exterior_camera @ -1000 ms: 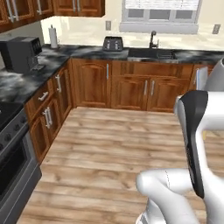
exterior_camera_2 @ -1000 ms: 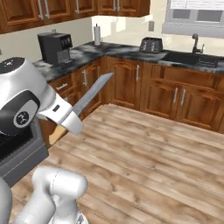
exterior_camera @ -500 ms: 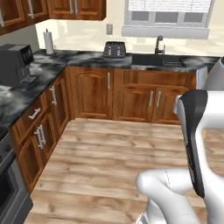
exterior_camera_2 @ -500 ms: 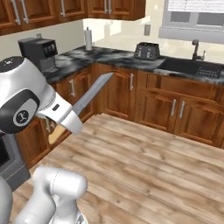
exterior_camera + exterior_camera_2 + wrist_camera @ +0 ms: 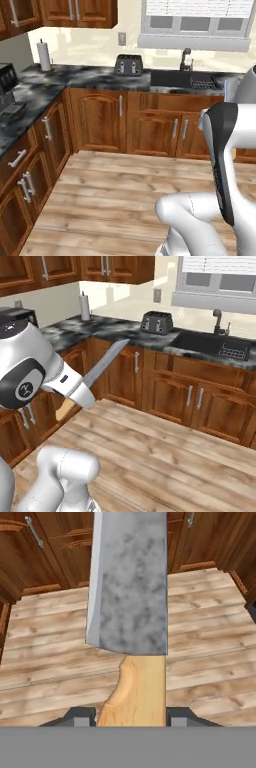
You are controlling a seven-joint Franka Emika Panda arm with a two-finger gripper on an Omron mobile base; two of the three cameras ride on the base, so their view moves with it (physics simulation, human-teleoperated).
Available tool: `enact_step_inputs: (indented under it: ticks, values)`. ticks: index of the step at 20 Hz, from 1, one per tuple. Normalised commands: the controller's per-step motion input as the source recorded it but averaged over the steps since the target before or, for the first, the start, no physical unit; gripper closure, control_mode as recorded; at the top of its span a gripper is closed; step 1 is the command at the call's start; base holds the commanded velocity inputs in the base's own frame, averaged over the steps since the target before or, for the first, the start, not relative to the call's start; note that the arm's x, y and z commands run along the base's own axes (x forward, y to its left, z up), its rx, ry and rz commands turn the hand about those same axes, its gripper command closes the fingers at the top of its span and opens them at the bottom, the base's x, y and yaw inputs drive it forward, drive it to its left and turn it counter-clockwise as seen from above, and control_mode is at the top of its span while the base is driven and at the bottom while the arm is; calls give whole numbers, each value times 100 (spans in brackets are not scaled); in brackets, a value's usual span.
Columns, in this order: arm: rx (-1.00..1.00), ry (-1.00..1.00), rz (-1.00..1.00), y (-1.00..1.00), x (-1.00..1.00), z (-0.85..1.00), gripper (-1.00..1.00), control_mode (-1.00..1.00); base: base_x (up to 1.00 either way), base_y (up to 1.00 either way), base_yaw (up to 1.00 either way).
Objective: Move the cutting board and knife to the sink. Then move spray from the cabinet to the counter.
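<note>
The knife (image 5: pixel 131 587) has a broad grey blade and a tan handle. My gripper (image 5: pixel 130 715) is shut on that handle, with one dark fingertip on each side. In the right base view the knife (image 5: pixel 104 365) sticks out of my hand over the wooden floor, blade pointing up towards the counter (image 5: pixel 100 327). The dark sink (image 5: pixel 182 80) with its faucet (image 5: pixel 186 58) lies in the counter (image 5: pixel 75 77) under the window, well ahead of me. From the right base the sink (image 5: pixel 210 346) is at the right. The cutting board and the spray are out of view.
A black toaster (image 5: pixel 129 64) stands on the counter left of the sink, and a paper towel roll (image 5: pixel 44 55) stands in the corner. Wooden base cabinets (image 5: pixel 100 120) line the far and left sides. Wall cabinets (image 5: pixel 75 11) with shut doors hang above. Wooden floor (image 5: pixel 110 195) lies between.
Both base views have shifted: the base has moved, and the sink and the far counter now stand nearer and more central. The knife stays in my gripper as before.
</note>
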Motion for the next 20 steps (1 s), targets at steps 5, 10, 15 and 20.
enact_step_inputs:
  ticks: [5,10,15,20]
  values:
    - [0,0,0,0,0,0,100,100,100,-12,-15]
    - [0,0,0,0,0,0,100,100,100,0,-26]
    - [0,0,0,0,0,0,100,100,99,0,-27]
    - [0,0,0,0,0,0,100,100,100,5,-31]
